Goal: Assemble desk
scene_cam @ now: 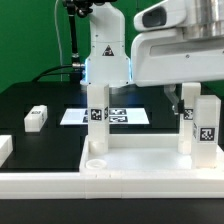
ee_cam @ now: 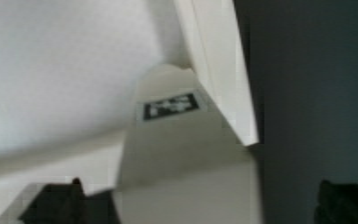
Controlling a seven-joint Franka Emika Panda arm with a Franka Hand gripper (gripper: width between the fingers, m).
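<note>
The white desk top (scene_cam: 135,157) lies on the table with its rim up. One leg (scene_cam: 98,122) stands upright in its corner on the exterior view's left. Another leg (scene_cam: 206,125) stands in the near corner on the right. A third tagged leg (scene_cam: 186,122) stands just behind that one, which is under my gripper (scene_cam: 183,106). In the wrist view the near right leg (ee_cam: 185,150), with its tag, runs between my fingers (ee_cam: 60,203). There is a dark gap between it and the other finger. My gripper (ee_cam: 202,205) is open around it. A loose leg (scene_cam: 36,118) lies on the left.
The marker board (scene_cam: 125,116) lies flat behind the desk top. A long white border rail (scene_cam: 60,185) runs along the front, and a piece of it (scene_cam: 5,148) shows at the left edge. The arm's base (scene_cam: 105,55) stands at the back.
</note>
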